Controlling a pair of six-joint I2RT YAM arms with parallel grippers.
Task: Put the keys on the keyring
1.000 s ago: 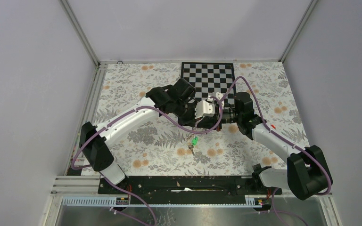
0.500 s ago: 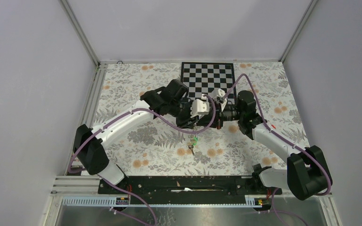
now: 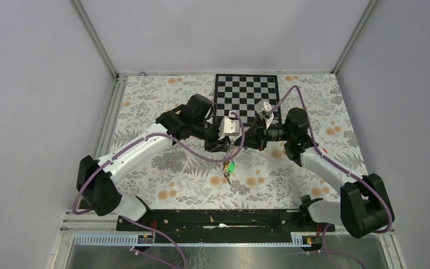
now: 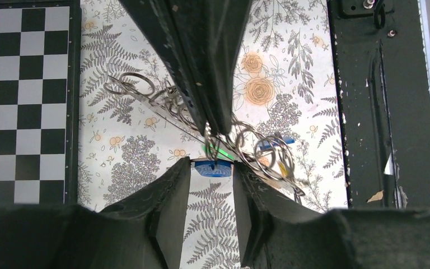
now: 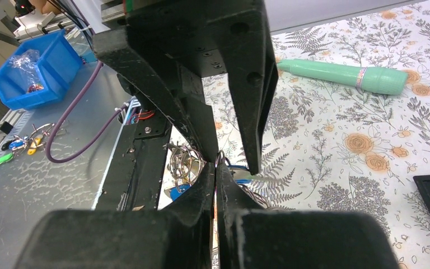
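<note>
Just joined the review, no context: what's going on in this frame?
Both arms meet mid-table over the floral mat. The right gripper is shut, pinching the tangle of silvery loops at the keyring, and a green key shows just below it. The left gripper faces it with its jaws apart and a blue key head between them. Whether they touch it is unclear. So the keyring is held and the left arm is working at a key.
</note>
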